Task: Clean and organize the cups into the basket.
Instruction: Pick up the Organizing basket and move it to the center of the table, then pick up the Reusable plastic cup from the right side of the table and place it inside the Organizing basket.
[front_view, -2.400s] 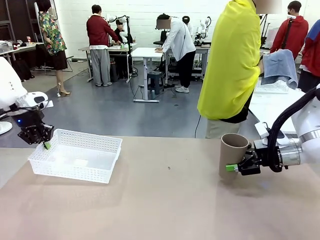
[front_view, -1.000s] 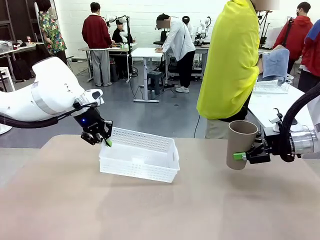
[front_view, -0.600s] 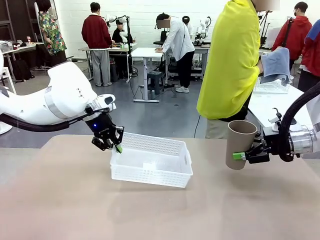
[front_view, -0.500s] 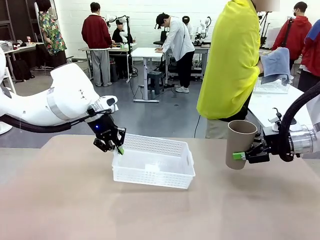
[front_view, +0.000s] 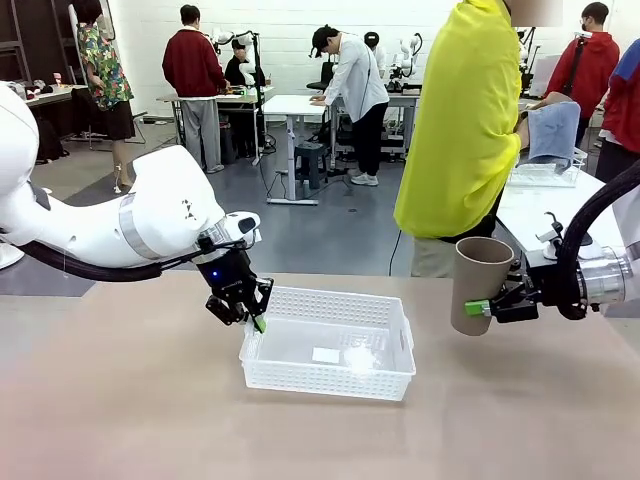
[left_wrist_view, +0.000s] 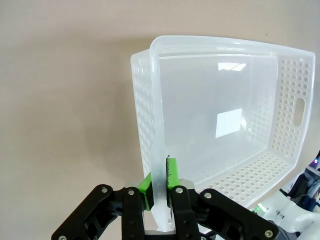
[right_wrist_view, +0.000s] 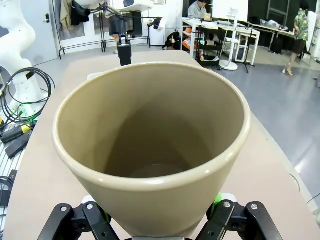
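The left arm reaches in over the tan table (front_view: 150, 400), and the left gripper (front_view: 258, 322) is pressed together on the short end wall of the white lattice basket (front_view: 330, 372). In the left wrist view the two green pads (left_wrist_view: 146, 186) of this gripper (left_wrist_view: 161, 184) pinch the thin rim from both sides, one pad outside the wall and one inside. The basket (left_wrist_view: 292, 145) stretches away from the fingertips, with its open top facing the camera. Its far end wall carries an oval handle cutout. A small white rectangular label (left_wrist_view: 229, 123) lies on the basket floor, beyond the pinched wall. Whether the basket rests fully on the table or is tipped up at the gripped end cannot be told.

A person in a yellow top (front_view: 465, 120) stands at the far side of the table, behind the space between the two grippers.

The right gripper (front_view: 480, 308) comes in from the side and clamps a tan-brown cup (front_view: 478, 280) low on its body. The cup is upright with its mouth up, well apart from the basket. In the right wrist view the cup (right_wrist_view: 150, 150) rises from between the spread fingers of this gripper (right_wrist_view: 160, 220). They grip its narrow base, and its inside looks bare.
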